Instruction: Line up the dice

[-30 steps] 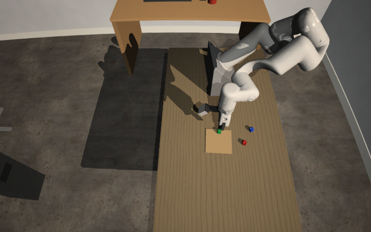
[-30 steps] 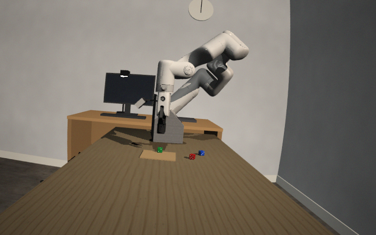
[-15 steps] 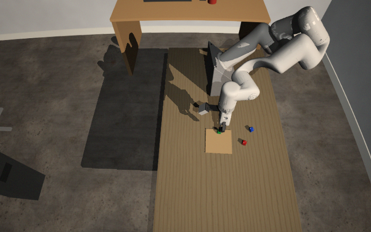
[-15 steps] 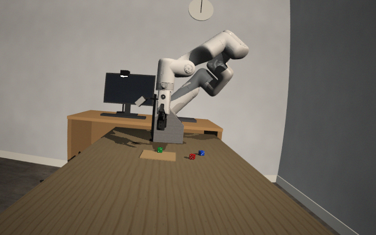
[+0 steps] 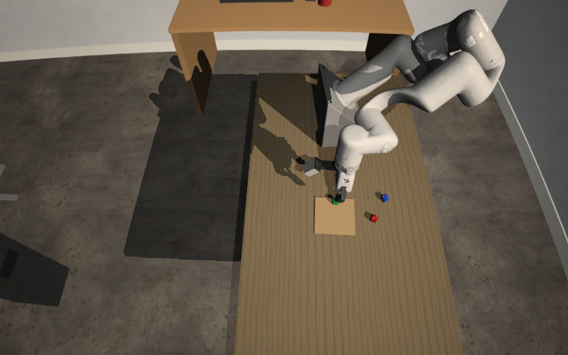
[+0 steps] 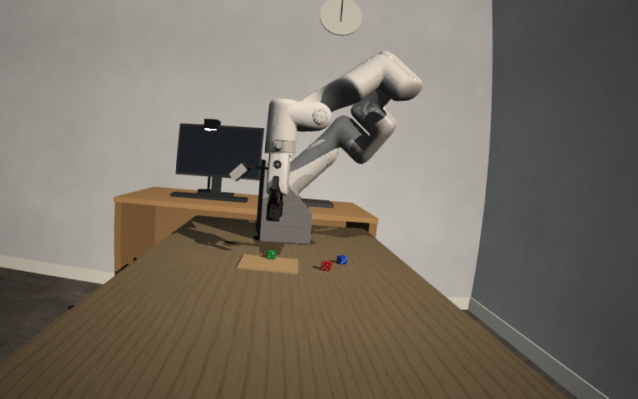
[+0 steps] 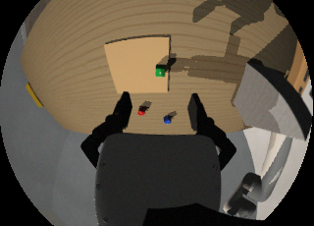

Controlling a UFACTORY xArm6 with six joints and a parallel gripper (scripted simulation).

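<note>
A green die (image 5: 335, 202) (image 6: 271, 254) (image 7: 160, 71) sits on the tan mat (image 5: 334, 222) (image 6: 268, 264) (image 7: 134, 64), near the mat's edge on the base side. A red die (image 5: 373, 218) (image 6: 326, 266) (image 7: 141, 111) lies on the table beside the mat, to its right in the top and exterior views. A blue die (image 5: 384, 197) (image 6: 341, 259) (image 7: 167, 120) lies on the table farther right and closer to the base than the red one. My gripper (image 6: 273, 217) (image 7: 160, 99) is open and empty, above the table and higher than the green die. The numbers on the dice are too small to read surely.
The grey base block (image 5: 333, 127) (image 6: 287, 222) of the arm stands on the wooden table (image 5: 344, 285) (image 6: 272, 336) behind the mat. A desk (image 5: 287, 17) (image 6: 134, 202) with a monitor (image 6: 218, 150) stands behind the table. A camera-like box (image 5: 311, 167) (image 6: 238, 171) sticks out from the wrist on the left.
</note>
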